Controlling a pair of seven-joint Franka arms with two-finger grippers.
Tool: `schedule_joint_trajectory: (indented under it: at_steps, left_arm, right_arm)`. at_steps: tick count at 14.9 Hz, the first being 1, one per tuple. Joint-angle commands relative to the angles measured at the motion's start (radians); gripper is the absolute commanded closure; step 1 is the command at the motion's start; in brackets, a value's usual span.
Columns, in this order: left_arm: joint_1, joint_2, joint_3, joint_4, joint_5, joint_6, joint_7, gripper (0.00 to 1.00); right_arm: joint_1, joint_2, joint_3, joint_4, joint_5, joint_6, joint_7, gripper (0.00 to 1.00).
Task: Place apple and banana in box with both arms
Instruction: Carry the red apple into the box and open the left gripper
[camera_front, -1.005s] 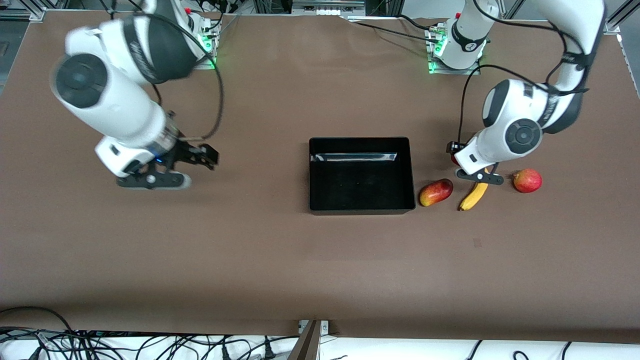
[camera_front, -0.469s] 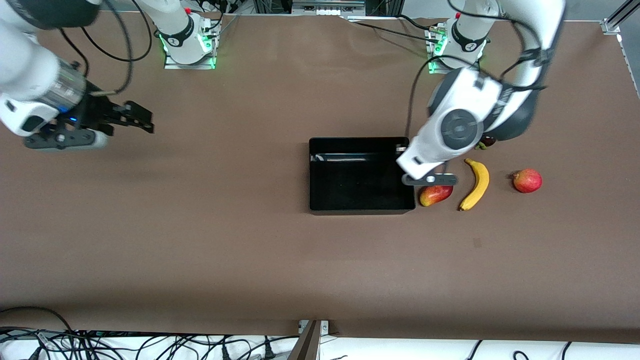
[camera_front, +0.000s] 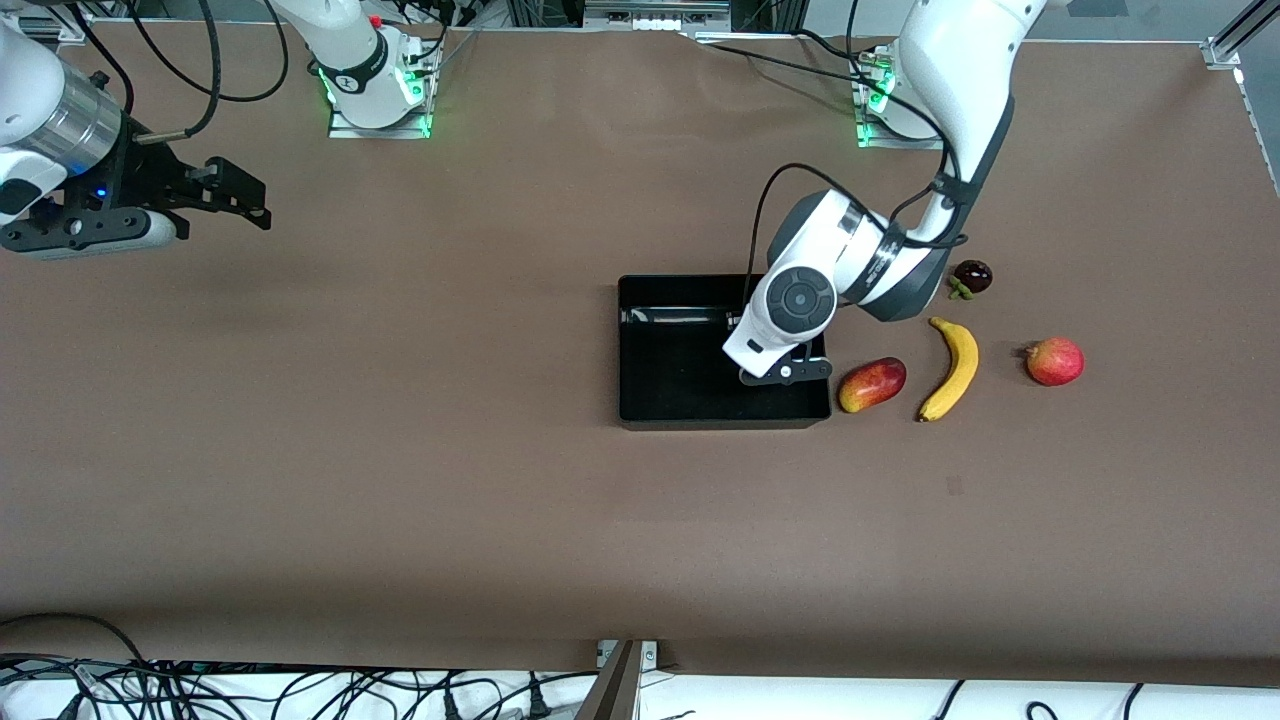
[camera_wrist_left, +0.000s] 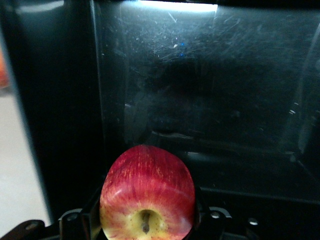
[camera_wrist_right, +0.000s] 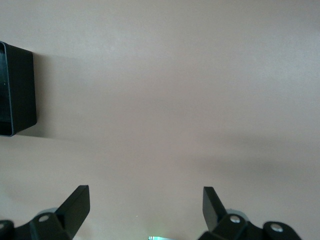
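Front view: the left gripper (camera_front: 790, 372) has swung from beside the banana (camera_front: 951, 368) to over the box (camera_front: 640, 400) mid-table; the right gripper (camera_front: 215, 195) has pulled back toward its corner, fingers apart.
Left wrist view: only here the apple (camera_wrist_left: 147, 192) shows, clamped in the jaws above the box floor (camera_wrist_left: 225, 100).
Right wrist view: fingertips (camera_wrist_right: 77, 202) spread over bare table (camera_wrist_right: 175, 100), box corner (camera_wrist_right: 17, 90) at the edge.
Writing: none legible.

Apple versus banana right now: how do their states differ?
The apple is round and red, gripped in the left gripper over the box; the banana is long, curved and yellow, lying untouched on the table beside the box. Neither rests in the box yet.
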Motion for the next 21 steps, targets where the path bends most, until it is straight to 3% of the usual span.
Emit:
schedule_joint_trajectory:
  at_steps: [1, 2, 3, 4, 5, 10, 14, 18, 21]
  left_arm:
    - [-0.009, 0.026, 0.009, -0.001, -0.013, 0.029, -0.006, 0.76]
    - [-0.010, 0.034, 0.009, -0.004, -0.011, 0.037, -0.006, 0.75]
    - [-0.010, 0.043, 0.009, -0.003, -0.011, 0.043, -0.008, 0.58]
    - [-0.010, 0.045, 0.009, -0.001, -0.013, 0.043, -0.009, 0.05]
    - [-0.006, 0.040, 0.009, 0.000, -0.013, 0.040, -0.009, 0.00]
    - [0.029, -0.050, 0.020, 0.049, -0.014, -0.055, 0.006, 0.00]
    - [0.210, -0.057, 0.024, 0.210, 0.003, -0.308, 0.184, 0.00]
    - [0.333, -0.032, 0.024, 0.192, 0.215, -0.317, 0.519, 0.00]
    - [0.391, -0.012, 0.023, 0.152, 0.246, -0.267, 0.673, 0.00]
  right_arm:
    - [-0.150, -0.025, 0.129, -0.029, -0.009, 0.008, -0.055, 0.00]
    - [-0.174, -0.025, 0.148, -0.029, -0.009, 0.009, -0.063, 0.00]
    - [-0.178, -0.027, 0.151, -0.029, -0.011, 0.009, -0.063, 0.00]
    - [-0.178, -0.027, 0.149, -0.027, -0.011, 0.012, -0.068, 0.00]
    - [-0.176, -0.027, 0.151, -0.024, -0.026, 0.012, -0.068, 0.00]
    - [-0.176, -0.022, 0.151, -0.014, -0.075, 0.020, -0.068, 0.00]
    - [-0.167, -0.010, 0.157, 0.026, -0.090, 0.002, -0.062, 0.00]
    - [-0.167, 0.008, 0.154, 0.043, -0.095, 0.012, -0.055, 0.00]
    - [-0.165, 0.013, 0.155, 0.048, -0.097, 0.011, -0.055, 0.00]
